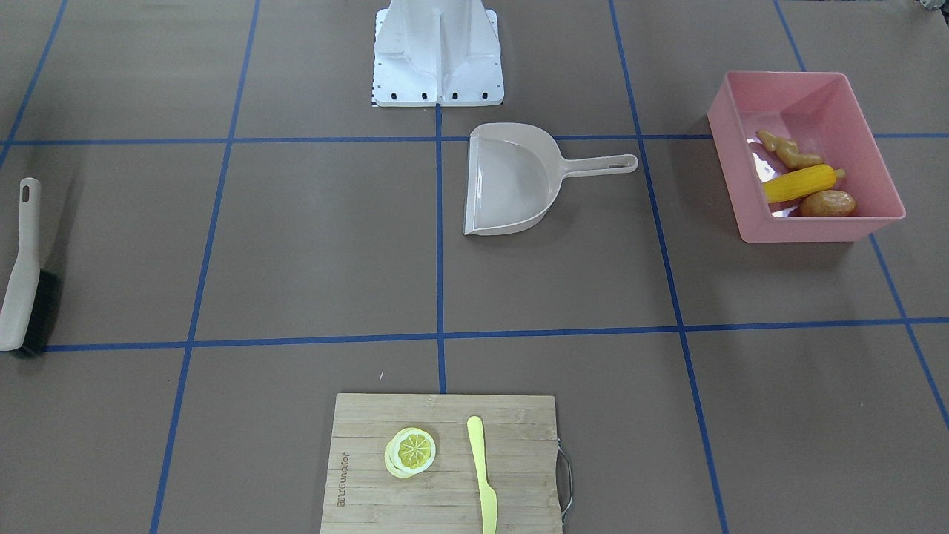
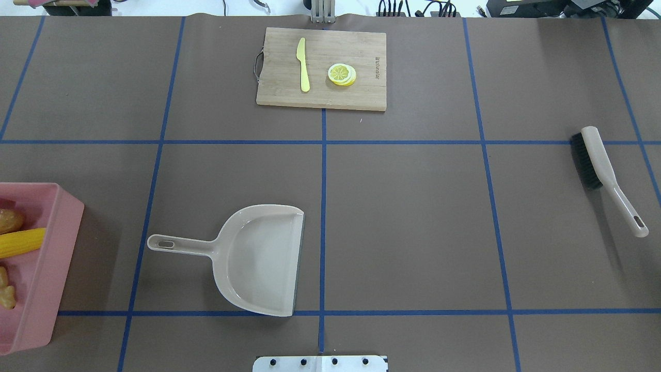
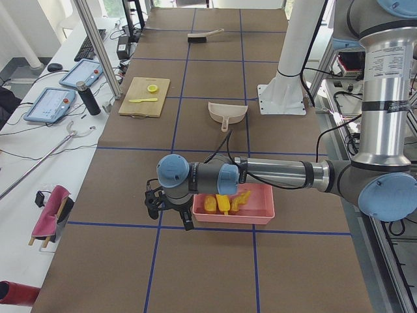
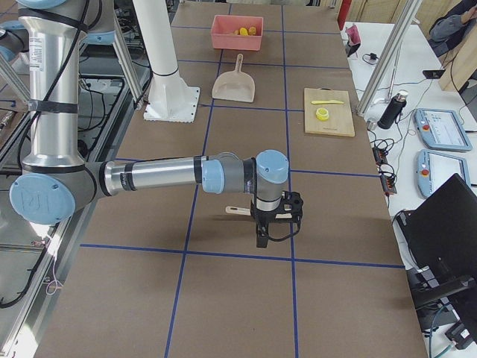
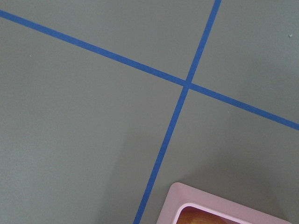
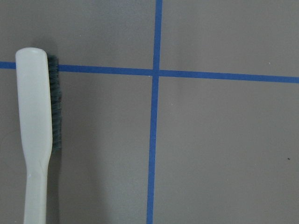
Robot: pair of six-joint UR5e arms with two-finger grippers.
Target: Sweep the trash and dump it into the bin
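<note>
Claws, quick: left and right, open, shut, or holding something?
Left claw: open, holding nothing.
Right claw: open, holding nothing.

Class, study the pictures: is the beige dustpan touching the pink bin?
Apart. The front-facing view shows bare brown table and a blue tape line between the handle tip of the dustpan and the wall of the bin.

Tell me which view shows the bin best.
Exterior front-facing: whole bin, corn, ginger, potato inside. Overhead crops it; exterior left has an arm overlapping it; exterior right shows it tiny; left wrist, a corner.
</note>
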